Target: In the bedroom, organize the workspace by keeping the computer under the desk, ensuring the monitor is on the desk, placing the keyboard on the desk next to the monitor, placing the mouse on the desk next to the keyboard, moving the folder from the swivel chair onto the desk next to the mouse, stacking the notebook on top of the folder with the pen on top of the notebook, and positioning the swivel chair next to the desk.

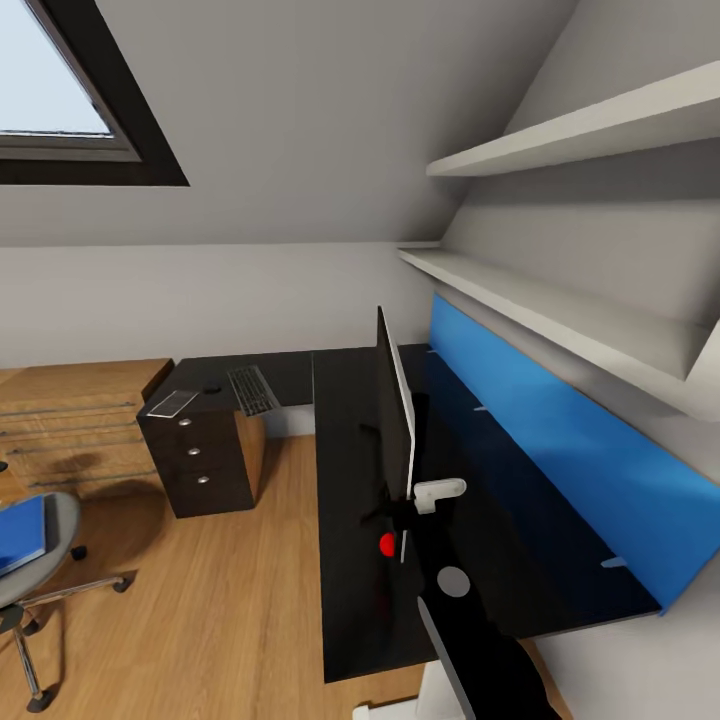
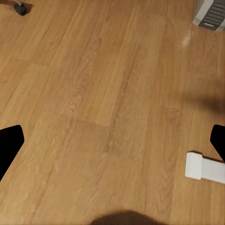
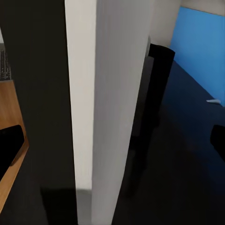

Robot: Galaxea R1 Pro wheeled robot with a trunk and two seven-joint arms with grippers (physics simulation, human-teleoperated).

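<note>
— While the right gripper (image 3: pixel 112 140) hangs with its fingers apart on either side of the monitor (image 1: pixel 395 400), seen edge-on and upright on the desk (image 1: pixel 345 560), what looks most likely to fail?

— A tip-over, by my reading; the screen is tall on a thin stand, the fingers are not touching it, and a closure that lands off-centre or a sideways nudge could rock it toward the desk's front edge; the left gripper (image 2: pixel 112 140), also spread and holding nothing, hovers over the wooden floor (image 2: pixel 93 93) near the computer (image 2: pixel 211 11), too low to steady anything.

— And what is holding what?

— The swivel chair (image 1: pixel 65 530), well apart from the desk, carries the blue folder (image 1: pixel 22 535) on its seat; the keyboard (image 1: pixel 250 390) lies on the desk's far wing, above the dark drawers (image 1: pixel 205 455); those are closed, contents impossible to tell; the wall shelves (image 1: pixel 540 300) appear bare.
</note>
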